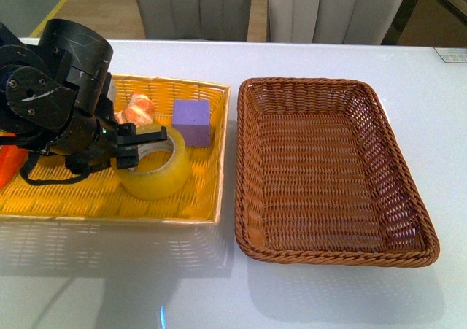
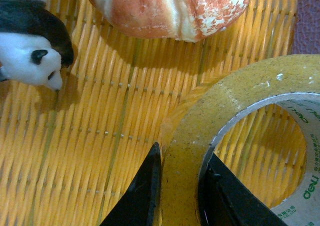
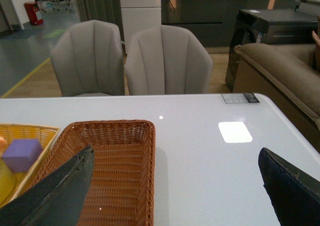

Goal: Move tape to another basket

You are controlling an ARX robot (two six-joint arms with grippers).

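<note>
The tape (image 1: pixel 157 170) is a yellowish roll with a white core, in the bright yellow basket (image 1: pixel 73 198). My left gripper (image 1: pixel 135 150) is shut on its wall, one finger inside the ring and one outside; the left wrist view shows the tape (image 2: pixel 235 95) pinched between the black fingers (image 2: pixel 145 196). The brown wicker basket (image 1: pixel 336 250) stands to the right, with nothing in it, and also shows in the right wrist view (image 3: pixel 112 131). My right gripper (image 3: pixel 175 186) is open, above the table beside that basket's near right corner. It is out of the front view.
In the yellow basket lie a purple block (image 1: pixel 191 121), a bread-like item (image 1: pixel 135 111), a panda toy (image 2: pixel 30 50) and an orange thing (image 1: pixel 6 165) at the left edge. Two grey chairs (image 3: pixel 130 60) stand behind the white table (image 1: pixel 328 300).
</note>
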